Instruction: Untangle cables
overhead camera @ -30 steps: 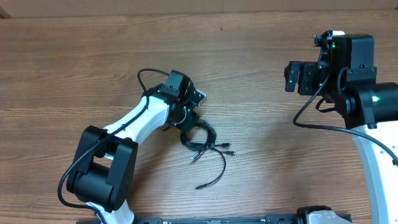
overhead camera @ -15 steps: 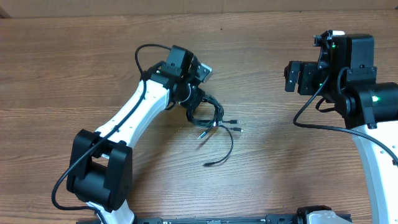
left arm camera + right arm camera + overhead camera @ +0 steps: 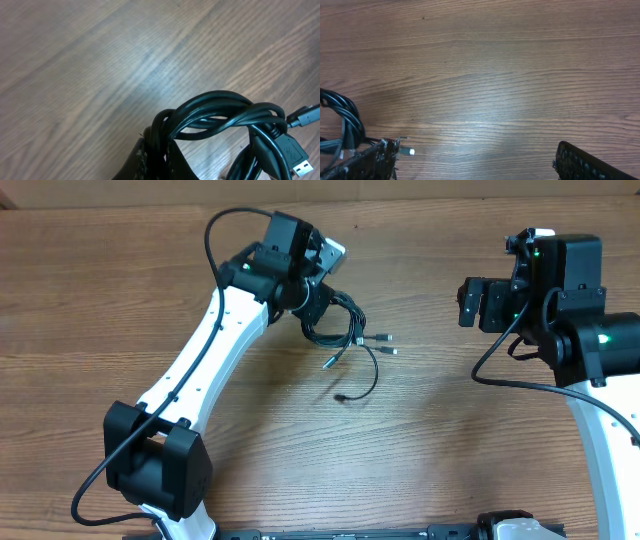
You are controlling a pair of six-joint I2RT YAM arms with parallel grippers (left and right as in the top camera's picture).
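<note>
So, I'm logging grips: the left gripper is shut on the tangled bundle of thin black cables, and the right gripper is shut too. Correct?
Not quite. The left gripper is shut on the tangled bundle of thin black cables, but the right gripper is open, its fingers wide apart in the right wrist view.

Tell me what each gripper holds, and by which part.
The left gripper is shut on the cables, pinching the bundle's coiled loops; the plug ends are outside the grip. The right gripper is open and holds nothing.

A brown wood-grain table [image 3: 450,460] fills every view, evenly lit.
</note>
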